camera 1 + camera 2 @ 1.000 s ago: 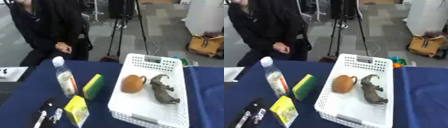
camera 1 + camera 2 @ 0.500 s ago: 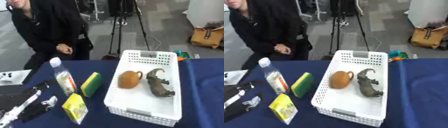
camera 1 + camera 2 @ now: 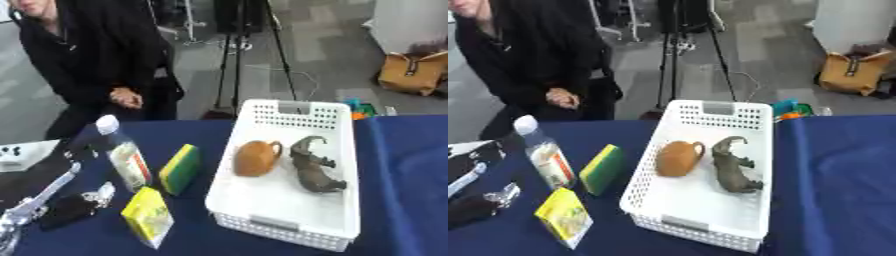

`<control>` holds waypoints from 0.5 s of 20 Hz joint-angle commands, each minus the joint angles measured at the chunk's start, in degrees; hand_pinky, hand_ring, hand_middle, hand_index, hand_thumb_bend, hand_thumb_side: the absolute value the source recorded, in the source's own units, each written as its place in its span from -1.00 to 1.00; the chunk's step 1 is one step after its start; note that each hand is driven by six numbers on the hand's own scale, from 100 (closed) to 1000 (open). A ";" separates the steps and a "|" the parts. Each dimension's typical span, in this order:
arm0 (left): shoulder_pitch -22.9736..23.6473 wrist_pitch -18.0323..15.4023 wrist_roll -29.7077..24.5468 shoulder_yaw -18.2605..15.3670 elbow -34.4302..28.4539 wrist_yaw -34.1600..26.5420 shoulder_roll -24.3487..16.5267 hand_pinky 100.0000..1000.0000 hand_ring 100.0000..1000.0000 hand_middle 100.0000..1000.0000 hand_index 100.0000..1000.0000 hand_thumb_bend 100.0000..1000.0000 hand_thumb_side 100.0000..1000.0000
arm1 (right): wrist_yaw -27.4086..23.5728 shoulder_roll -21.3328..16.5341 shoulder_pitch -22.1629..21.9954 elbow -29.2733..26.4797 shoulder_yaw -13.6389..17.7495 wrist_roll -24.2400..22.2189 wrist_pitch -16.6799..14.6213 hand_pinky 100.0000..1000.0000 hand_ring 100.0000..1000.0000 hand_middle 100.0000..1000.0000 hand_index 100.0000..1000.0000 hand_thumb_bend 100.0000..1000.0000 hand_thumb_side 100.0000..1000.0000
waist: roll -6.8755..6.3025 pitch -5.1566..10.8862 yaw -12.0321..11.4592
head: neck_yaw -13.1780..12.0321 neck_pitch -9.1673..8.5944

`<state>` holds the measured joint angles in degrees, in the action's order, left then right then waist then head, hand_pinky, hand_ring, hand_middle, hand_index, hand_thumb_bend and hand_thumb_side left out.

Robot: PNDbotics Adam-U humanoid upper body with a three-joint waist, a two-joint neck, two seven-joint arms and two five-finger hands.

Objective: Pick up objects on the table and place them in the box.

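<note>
A white perforated box (image 3: 262, 227) stands on the blue table, holding an orange-brown jug (image 3: 255, 158) and a grey animal figure (image 3: 313, 169). Left of the box lie a green-and-yellow sponge (image 3: 179, 169), an upright clear bottle (image 3: 127, 161) with a white cap, and a yellow carton (image 3: 150, 216). My left hand (image 3: 66, 207) shows at the lower left, black and silver, just left of the carton and below the bottle; its fingers are blurred. The right hand is out of view.
A grey device (image 3: 22, 154) sits at the table's far left edge. A person in black sits behind the table's far left. A tripod (image 3: 234, 60) and a tan bag (image 3: 411, 72) stand on the floor beyond.
The whole picture has shifted as the head moved. My left arm has come up from the lower left corner toward the bottle and carton. The objects themselves stay put.
</note>
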<state>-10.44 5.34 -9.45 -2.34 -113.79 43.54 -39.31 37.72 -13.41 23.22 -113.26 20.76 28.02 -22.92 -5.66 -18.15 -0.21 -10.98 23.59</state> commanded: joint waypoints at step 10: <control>-0.04 -2.04 2.77 4.42 -0.80 6.58 -2.55 0.27 0.63 1.00 1.00 -1.00 0.97 | -0.59 -1.03 0.82 -1.34 -0.29 -0.39 -0.14 -0.31 -0.36 -0.51 -0.18 -1.00 0.89 | 0.39 0.67 0.36 | -0.59 -0.74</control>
<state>-10.01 3.41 -6.34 2.29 -113.79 49.82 -40.22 37.42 -13.40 23.26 -113.26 20.58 27.81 -23.05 -5.53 -18.31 0.10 -11.43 23.34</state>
